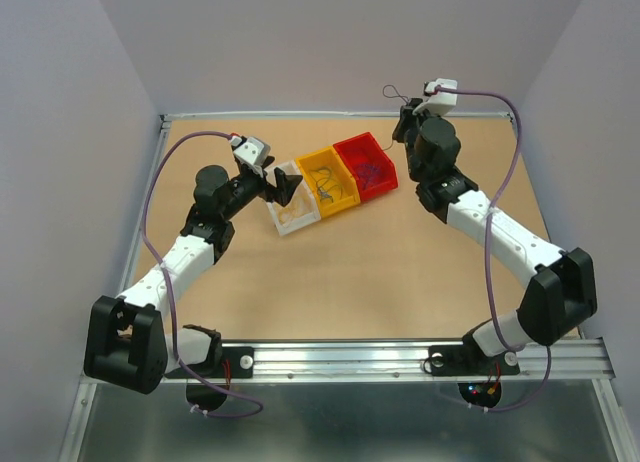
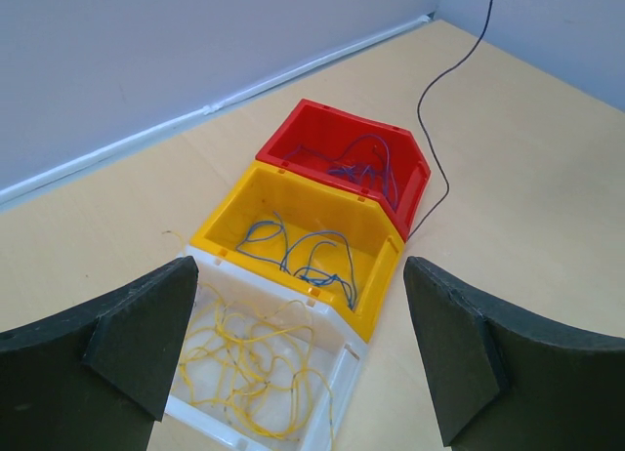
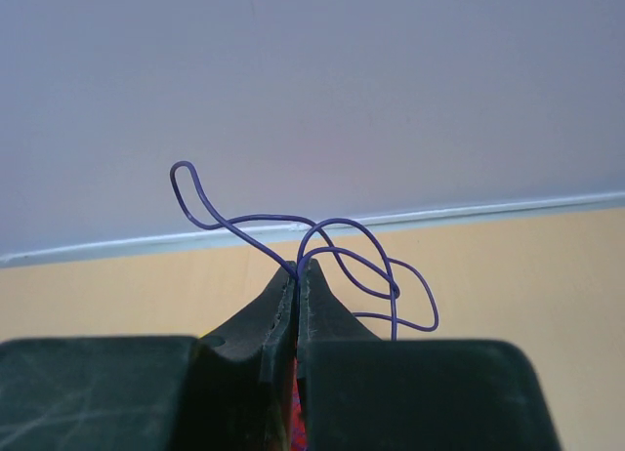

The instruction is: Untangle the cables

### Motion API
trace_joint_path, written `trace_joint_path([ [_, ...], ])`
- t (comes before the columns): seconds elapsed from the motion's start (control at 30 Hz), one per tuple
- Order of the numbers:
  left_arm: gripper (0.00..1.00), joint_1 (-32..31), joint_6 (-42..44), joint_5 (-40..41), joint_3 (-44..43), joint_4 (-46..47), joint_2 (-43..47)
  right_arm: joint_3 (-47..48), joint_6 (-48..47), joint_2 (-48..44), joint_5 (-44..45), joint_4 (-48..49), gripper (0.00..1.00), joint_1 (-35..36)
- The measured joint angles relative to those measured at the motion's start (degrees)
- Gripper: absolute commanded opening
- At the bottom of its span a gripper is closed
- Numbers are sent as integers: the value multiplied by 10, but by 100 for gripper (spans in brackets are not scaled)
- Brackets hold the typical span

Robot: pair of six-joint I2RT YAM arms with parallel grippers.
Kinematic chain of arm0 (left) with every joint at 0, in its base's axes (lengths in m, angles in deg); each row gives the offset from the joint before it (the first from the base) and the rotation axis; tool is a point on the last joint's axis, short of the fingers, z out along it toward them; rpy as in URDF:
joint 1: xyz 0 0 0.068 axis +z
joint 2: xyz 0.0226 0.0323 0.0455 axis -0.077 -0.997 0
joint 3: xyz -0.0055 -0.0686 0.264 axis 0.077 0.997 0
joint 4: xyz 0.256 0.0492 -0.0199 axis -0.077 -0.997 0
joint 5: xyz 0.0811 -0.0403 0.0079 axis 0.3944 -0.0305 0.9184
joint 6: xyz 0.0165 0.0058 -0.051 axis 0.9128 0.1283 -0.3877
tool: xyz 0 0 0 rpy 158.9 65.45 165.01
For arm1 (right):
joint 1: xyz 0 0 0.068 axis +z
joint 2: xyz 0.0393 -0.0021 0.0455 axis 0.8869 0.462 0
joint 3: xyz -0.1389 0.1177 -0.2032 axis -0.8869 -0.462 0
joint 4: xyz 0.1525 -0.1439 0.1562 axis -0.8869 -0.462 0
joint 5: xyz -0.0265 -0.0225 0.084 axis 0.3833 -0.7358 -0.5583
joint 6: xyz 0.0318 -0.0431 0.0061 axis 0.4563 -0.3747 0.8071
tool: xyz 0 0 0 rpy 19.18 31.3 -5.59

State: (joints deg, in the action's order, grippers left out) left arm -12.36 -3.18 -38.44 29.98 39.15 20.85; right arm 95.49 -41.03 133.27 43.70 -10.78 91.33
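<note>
1. Left gripper (image 1: 285, 188), centre left of the top view. Fingers (image 2: 146, 334) spread wide and holding nothing, hovering well above the near end of the row of bins.
2. White bin (image 2: 339, 373), lower centre of the left wrist view. Holds the yellow cables (image 2: 249, 358), many fine loops piled loosely and overlapping.
3. Yellow bin (image 2: 381, 270), touching the white one, mid-frame. Holds the blue cables (image 2: 308, 256), a few arched strands lying apart enough to be told from one another.
4. Red bin (image 2: 418, 183), touching the yellow one, upper centre. Holds the purple cables (image 2: 366, 163), a small curled heap against the far wall.
5. Thin dark strand (image 2: 435, 119), running over the bench (image 1: 380, 272) from the upper right of the left wrist view to beside the red bin. Whether it is one of the task's wires cannot be told.
6. Right gripper (image 3: 296, 270), upper right of the top view, raised near the bench's far edge. Fingers pressed together, pinching a single purple cable (image 3: 337, 221) whose loops stand up above the tips.
7. Handling, judged:
   - The wire looks almost weightless and springy, holding its curls unsupported.
   - It seems soft enough to kink under a hard pull, and slim enough to slip from a loose pinch.
   - The best hold is probably on a free end or a straight run clear of crossings, never across two strands at once.
   - Lifting slowly should let the loops fall free instead of tightening.
</note>
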Motion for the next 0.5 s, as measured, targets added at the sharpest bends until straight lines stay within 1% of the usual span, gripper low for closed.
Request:
trace_joint_path([
  [0.13,99,0,0,0,0,0,0,10,-6,29,8,-13,1,-1],
  [0.33,99,0,0,0,0,1,0,31,-7,30,14,-20,1,-11],
  [0.5,99,0,0,0,0,2,0,120,-17,30,11,-38,1,-14],
])
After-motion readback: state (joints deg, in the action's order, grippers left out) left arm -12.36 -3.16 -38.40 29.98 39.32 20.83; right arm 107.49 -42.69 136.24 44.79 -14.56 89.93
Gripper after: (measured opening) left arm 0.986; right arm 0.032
